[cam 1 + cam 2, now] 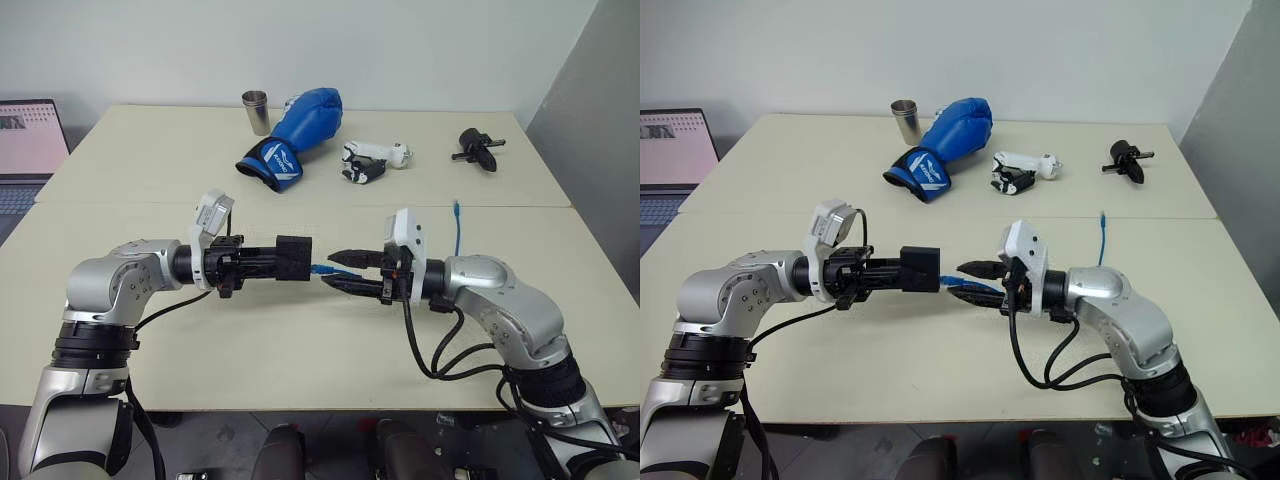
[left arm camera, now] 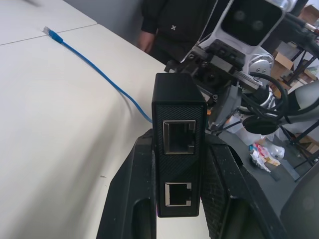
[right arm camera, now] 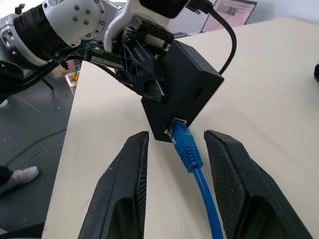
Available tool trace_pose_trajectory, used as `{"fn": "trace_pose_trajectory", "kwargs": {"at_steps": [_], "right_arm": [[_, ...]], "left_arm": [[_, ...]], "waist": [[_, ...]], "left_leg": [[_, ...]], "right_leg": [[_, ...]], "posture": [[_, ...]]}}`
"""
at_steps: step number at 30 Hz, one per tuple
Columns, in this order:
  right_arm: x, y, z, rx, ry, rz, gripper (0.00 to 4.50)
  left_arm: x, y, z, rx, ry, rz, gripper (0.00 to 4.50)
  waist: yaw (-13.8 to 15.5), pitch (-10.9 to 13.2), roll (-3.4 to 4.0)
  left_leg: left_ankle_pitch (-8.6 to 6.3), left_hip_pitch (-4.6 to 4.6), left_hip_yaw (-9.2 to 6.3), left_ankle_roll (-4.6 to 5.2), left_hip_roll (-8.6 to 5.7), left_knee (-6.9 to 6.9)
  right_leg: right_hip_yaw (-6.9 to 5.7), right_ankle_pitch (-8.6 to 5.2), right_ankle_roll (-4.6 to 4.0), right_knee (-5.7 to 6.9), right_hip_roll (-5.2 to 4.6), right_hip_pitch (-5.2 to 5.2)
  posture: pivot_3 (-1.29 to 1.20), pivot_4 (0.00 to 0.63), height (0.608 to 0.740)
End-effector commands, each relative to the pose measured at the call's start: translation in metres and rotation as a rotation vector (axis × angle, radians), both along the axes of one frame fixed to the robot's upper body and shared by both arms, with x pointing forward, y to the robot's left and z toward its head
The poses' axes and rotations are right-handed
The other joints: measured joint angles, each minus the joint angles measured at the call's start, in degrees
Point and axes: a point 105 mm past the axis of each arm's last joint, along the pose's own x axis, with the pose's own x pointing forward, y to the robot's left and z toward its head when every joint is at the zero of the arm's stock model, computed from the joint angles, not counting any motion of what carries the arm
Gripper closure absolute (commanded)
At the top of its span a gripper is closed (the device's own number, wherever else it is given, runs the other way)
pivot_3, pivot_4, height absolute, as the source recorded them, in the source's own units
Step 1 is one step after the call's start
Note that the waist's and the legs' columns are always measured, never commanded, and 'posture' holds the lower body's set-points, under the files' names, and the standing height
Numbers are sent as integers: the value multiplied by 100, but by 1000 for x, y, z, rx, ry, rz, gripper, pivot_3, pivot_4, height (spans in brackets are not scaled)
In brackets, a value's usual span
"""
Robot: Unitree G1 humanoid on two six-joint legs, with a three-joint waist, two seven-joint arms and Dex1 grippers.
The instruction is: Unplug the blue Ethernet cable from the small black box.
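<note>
Spanning the cream table [image 1: 300, 330], the left gripper [image 1: 262, 262] pinches the small black box [image 1: 294, 257]; the right gripper [image 3: 174, 179] spreads around the still-plugged blue Ethernet cable [image 3: 188, 149].

At the far side of the tabletop [image 1: 150, 330] you see a metal cup [image 1: 256, 112] standing upright, with a blue boxing glove [image 1: 297, 135] lying just beside it, cuff toward you. To the right of the glove lies a small white and black device [image 1: 368, 161], and well apart, further right, a black knobbed tool [image 1: 478, 149]. At your far left, an open laptop [image 1: 28, 150] sits beyond the tabletop's edge. A person in dark clothing [image 2: 174, 22] stands past the tabletop.
</note>
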Motion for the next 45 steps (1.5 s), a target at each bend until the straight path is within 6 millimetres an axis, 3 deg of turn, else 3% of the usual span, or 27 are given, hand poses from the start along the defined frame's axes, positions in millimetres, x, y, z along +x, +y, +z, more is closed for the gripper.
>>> {"fn": "trace_pose_trajectory", "kwargs": {"at_steps": [1,9,15,26,45], "right_arm": [[-1,-2,3,34,24,0,2640],[4,0,-1,64,82,-2,2640],[4,0,0,86,157,19,1663],[9,4,4,181,320,41,1663],[11,12,5,213,351,26,1663]], "left_arm": [[0,-2,11,1,-51,-22,3716],[-1,-2,12,1,-52,-26,3716],[-1,-2,12,-2,-55,-28,3716],[-1,-5,14,-18,-49,-49,3716],[2,-6,14,-24,-49,-40,3716]], "waist": [[0,0,0],[-3,0,0],[-2,0,0],[-8,0,0],[-9,0,1]], "left_leg": [[0,0,0,0,0,0],[0,-2,1,0,0,-1],[0,-2,1,0,0,-1],[0,-4,1,1,1,-2],[0,-8,1,1,1,-2]], "right_leg": [[0,0,0,0,0,0],[0,0,1,0,2,-3],[0,0,1,0,2,-3],[0,-1,1,-2,2,-4],[0,0,1,-3,3,-8]], "posture": [[0,150,740],[0,150,740],[0,150,740],[0,150,740],[0,150,740]]}}
